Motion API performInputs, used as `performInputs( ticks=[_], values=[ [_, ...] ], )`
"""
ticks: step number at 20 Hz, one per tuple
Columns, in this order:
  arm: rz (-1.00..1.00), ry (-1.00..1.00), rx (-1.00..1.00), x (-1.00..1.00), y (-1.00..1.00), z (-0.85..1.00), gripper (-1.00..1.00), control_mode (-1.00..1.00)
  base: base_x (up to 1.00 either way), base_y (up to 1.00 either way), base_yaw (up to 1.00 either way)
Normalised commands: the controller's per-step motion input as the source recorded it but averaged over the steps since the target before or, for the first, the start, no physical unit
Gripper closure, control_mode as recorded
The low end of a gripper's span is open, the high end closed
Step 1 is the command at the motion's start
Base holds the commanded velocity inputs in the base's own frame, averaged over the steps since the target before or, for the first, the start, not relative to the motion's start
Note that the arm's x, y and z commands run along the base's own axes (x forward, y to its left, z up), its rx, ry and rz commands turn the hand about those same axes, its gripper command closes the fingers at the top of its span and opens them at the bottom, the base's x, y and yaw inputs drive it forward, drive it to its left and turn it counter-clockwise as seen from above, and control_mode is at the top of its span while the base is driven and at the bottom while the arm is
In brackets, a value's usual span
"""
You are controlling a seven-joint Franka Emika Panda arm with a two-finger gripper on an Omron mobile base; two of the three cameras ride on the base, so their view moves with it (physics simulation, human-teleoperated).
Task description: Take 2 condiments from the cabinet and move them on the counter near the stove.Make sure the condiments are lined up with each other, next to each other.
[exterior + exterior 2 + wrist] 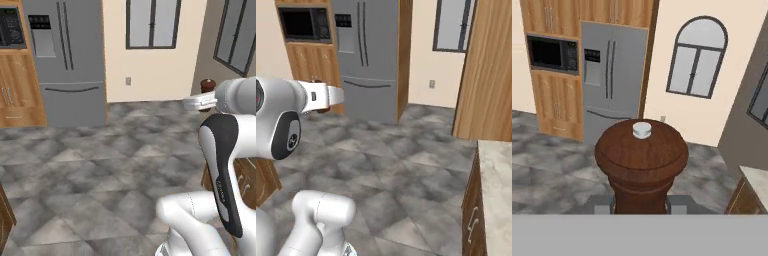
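Observation:
A dark reddish-brown condiment shaker (641, 160) with a small white knob on its round top stands upright between my gripper's (641, 202) two fingers (603, 203), which are shut on its lower body. From the left base view the shaker's top (208, 85) pokes up above the white hand, with the gripper (204, 99) held high over the floor. In the right base view the gripper (323, 96) sits at the left, in front of the fridge. A strip of beige marbled counter (499, 186) lies at the right edge. The stove is out of view.
A steel fridge (70, 60) and a built-in microwave (303, 24) in wooden cabinetry stand across the open grey tiled floor (100, 170). A tall wooden panel (487, 75) rises at the right above the counter (757, 176). Windows (697, 57) are on the cream wall.

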Motion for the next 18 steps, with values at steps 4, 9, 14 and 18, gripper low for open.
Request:
performInputs(
  ticks=[4, 9, 14, 18],
  values=[
    [0.00, 0.00, 0.00, 0.00, 0.00, 0.00, 1.00, 1.00, 0.24, 0.34, 0.41],
    [0.00, 0.00, 0.00, 0.00, 0.00, 0.00, 1.00, 1.00, 0.10, 0.12, 0.12],
    [0.00, 0.00, 0.00, 0.00, 0.00, 0.00, 1.00, 1.00, 0.94, 0.27, 0.37],
    [0.00, 0.00, 0.00, 0.00, 0.00, 0.00, 1.00, 1.00, 0.12, 0.24, 0.77]
  ],
)
